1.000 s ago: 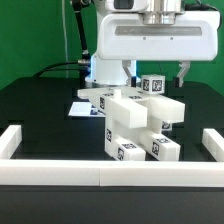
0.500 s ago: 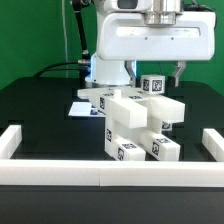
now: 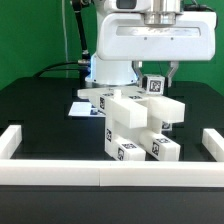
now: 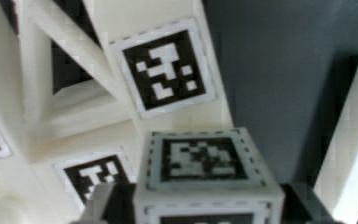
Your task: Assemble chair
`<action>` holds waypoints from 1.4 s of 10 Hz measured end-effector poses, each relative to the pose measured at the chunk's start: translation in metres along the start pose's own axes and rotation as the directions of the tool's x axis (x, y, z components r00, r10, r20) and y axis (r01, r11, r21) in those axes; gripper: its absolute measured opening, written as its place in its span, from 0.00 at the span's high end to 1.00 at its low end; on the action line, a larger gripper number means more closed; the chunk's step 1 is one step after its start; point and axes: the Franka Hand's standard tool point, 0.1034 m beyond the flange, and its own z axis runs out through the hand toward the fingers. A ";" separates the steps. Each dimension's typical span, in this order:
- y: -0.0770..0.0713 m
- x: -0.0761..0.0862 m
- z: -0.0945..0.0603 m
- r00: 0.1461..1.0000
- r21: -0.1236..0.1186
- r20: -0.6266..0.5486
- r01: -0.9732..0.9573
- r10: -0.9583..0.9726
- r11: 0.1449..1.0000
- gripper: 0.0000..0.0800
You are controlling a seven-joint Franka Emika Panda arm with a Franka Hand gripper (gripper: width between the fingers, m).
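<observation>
The chair [image 3: 140, 125] is a cluster of chunky white tagged blocks in the middle of the black table. At its back right a small white block [image 3: 153, 85] with a tag on its face stands up above the rest. My gripper [image 3: 156, 76] hangs straight over it, shut on this block, one dark finger on each side. In the wrist view the same tagged block [image 4: 202, 160] fills the gap between the fingertips [image 4: 115, 207], and my gripper [image 4: 204, 208] presses both its sides. Behind it lie white chair parts [image 4: 87, 90] with more tags.
The marker board [image 3: 84, 106] lies flat behind the chair on the exterior view's left. White border rails run along the front [image 3: 100, 176], the left [image 3: 14, 141] and the right [image 3: 211, 141] of the table. The arm's white body [image 3: 150, 40] looms above.
The fingers have closed in from wide open onto the small tagged block. The arm and the chair parts have stayed where they were.
</observation>
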 end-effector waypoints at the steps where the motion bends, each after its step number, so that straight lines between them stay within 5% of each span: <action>1: 0.000 0.000 0.000 0.997 0.000 0.000 -0.073 0.073 0.997 0.65; 8: 0.000 0.000 0.001 0.883 0.000 0.001 -0.469 0.469 0.883 0.65; 14: -0.002 -0.001 0.001 0.664 0.004 0.006 -0.748 0.748 0.664 0.65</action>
